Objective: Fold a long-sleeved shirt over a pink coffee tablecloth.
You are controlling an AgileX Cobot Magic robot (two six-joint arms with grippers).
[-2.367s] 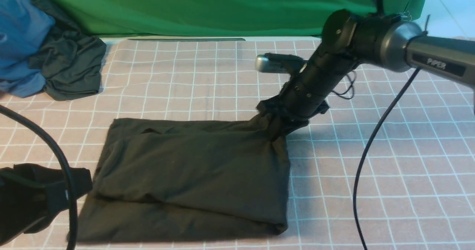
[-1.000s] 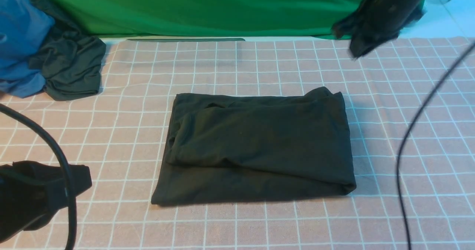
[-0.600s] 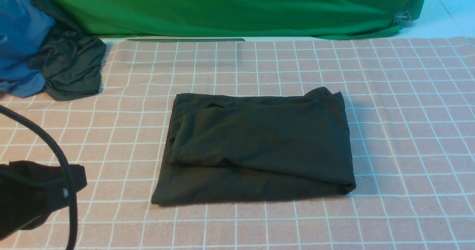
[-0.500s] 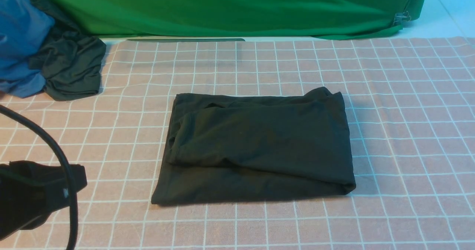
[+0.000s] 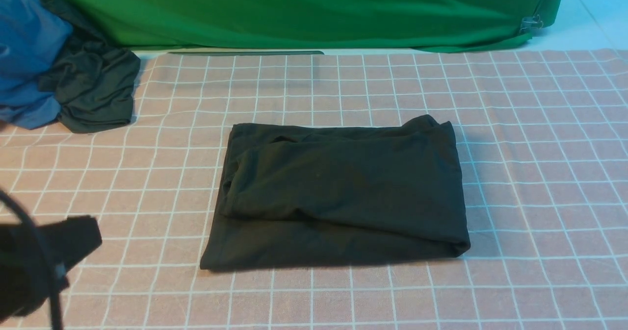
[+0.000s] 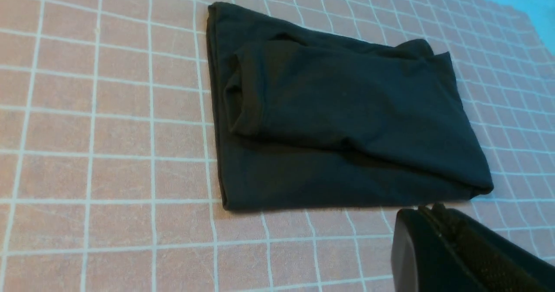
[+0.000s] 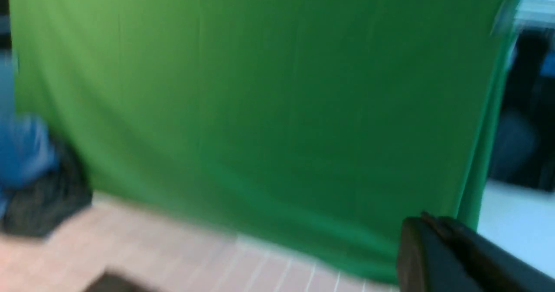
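The counter is covered edge to edge by the pink coffee tablecloth (image 5: pixel 515 173), a dusty-pink cloth ruled with a thin white grid, lying flat with slight ripples. Behind it hangs a plain green backdrop (image 5: pixel 294 11) whose lower hem meets the far edge of the cloth; a pale floor shows at the far right corner. The long-sleeved shirt (image 5: pixel 338 197) lies folded into a compact dark rectangle near the middle of the tablecloth, an upper fold laid over a slightly wider lower layer (its far right corner stands up a little). At the far left corner of the counter a dark grey-green garment (image 5: pixel 93 94) is bunched against a blue cloth (image 5: pixel 24 55), well apart from the shirt. The left gripper (image 5: pixel 73 237) is raised above the counter at the near left, clear of the shirt and touching nothing; in the left wrist view its fingers (image 6: pixel 438 244) are pressed together with nothing between them, just beside the shirt's near corner. The right arm is outside the front view; its wrist camera, blurred, faces the green backdrop, showing the right gripper (image 7: pixel 429 240) raised above the counter, its jaws closed and empty, far from the shirt.
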